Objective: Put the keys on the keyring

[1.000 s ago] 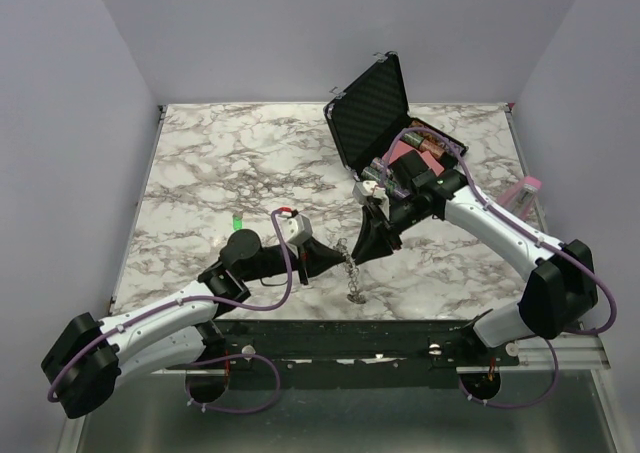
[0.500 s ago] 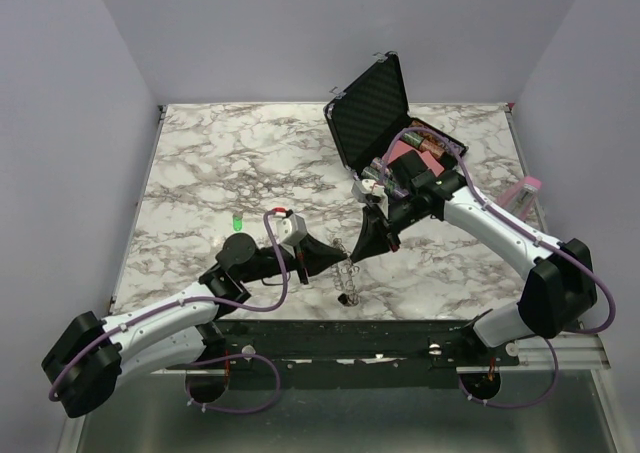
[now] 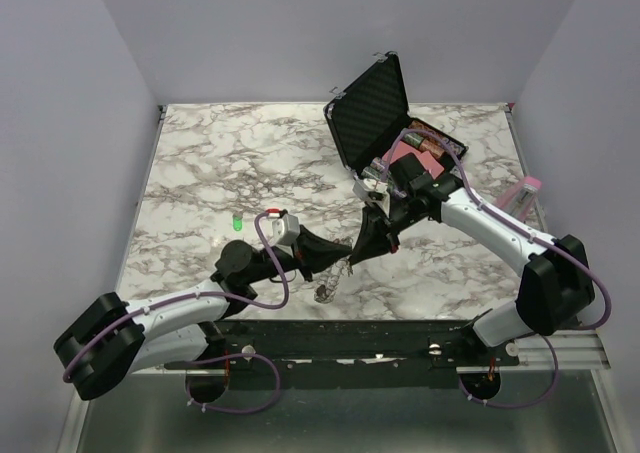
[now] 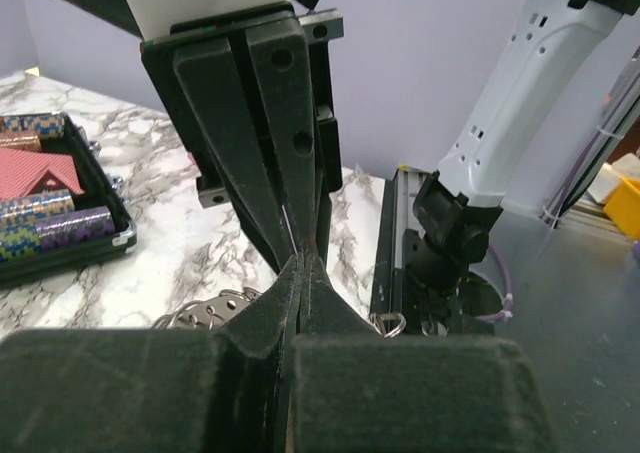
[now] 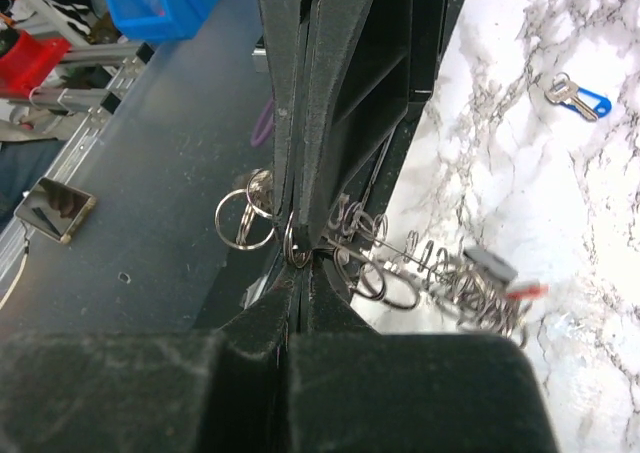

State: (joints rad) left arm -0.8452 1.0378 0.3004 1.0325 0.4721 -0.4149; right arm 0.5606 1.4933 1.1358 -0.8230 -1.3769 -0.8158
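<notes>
**Two claws, tip to tip, both nipped on the keyring**

The left claw (image 3: 340, 249) and the right claw (image 3: 357, 254) meet nose to nose over the marble table (image 3: 220, 173), each pressed together. In the right wrist view, a ring of the keyring (image 5: 385, 263) is pinched at the right claw's tips. The rest of its links dangle just below both claws. An open black case (image 3: 370, 103) stands well behind the right claw.

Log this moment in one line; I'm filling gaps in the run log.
left tool: shut | right tool: shut on keyring | tools: tip to tip, near table front | keyring: tail hanging above table
</notes>
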